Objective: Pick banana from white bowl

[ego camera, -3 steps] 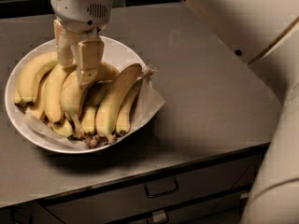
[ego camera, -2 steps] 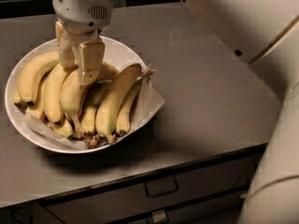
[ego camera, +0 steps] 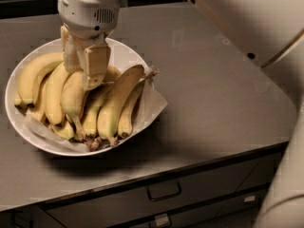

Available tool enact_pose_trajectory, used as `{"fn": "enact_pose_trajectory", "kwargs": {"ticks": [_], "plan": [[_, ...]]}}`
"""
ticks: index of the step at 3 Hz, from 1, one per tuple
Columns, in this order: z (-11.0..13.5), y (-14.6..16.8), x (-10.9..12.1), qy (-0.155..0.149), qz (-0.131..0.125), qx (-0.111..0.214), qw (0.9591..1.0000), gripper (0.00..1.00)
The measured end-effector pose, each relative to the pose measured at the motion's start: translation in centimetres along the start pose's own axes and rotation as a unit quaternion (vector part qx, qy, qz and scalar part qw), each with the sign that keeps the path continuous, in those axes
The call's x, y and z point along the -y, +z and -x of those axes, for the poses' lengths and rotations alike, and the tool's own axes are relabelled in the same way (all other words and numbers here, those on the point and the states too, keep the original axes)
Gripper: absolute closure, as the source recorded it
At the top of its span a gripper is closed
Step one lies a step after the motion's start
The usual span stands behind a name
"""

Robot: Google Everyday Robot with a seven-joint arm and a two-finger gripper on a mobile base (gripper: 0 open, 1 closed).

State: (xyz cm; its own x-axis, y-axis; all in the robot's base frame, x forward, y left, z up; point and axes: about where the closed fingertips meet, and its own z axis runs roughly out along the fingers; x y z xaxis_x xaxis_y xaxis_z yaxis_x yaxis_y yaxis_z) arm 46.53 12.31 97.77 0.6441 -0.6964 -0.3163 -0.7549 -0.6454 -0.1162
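1. The white bowl (ego camera: 126, 56) is wide, shallow and round, with a glossy glazed surface. It stands on a smooth, matte grey counter (ego camera: 213, 103).
2. A crumpled white paper liner (ego camera: 153, 103) lies inside the bowl. One creased corner juts over the rim on the side away from the gripper's housing.
3. The bananas (ego camera: 110, 109) lie in the bowl on the liner, packed side by side in a fan. They are curved and yellow with dull, lightly speckled skins. Their brown stem ends bunch together at the bowl's near rim.
4. The gripper (ego camera: 84, 80) hangs slightly tilted over the middle of the bowl, its flat beige end pieces down among the upper ends of the bananas. It grips none of them.
5. Its rounded white plastic housing (ego camera: 88, 8), with a small vent grille, sits above the bowl's far rim.
6. A thick, smooth, cream-coloured arm (ego camera: 237, 18) slopes down to the right of the bowl.
7. Below the bowl, under the counter's front edge, is a dark drawer with a thin loop handle (ego camera: 164, 192).
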Motion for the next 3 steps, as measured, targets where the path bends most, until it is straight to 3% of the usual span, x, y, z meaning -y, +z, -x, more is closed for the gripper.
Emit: {"fn": "enact_pose_trajectory", "kwargs": {"ticks": [3], "plan": [[-0.2, 1.5, 0.0, -0.009, 0.022, 0.009, 0.9997, 0.51]]}}
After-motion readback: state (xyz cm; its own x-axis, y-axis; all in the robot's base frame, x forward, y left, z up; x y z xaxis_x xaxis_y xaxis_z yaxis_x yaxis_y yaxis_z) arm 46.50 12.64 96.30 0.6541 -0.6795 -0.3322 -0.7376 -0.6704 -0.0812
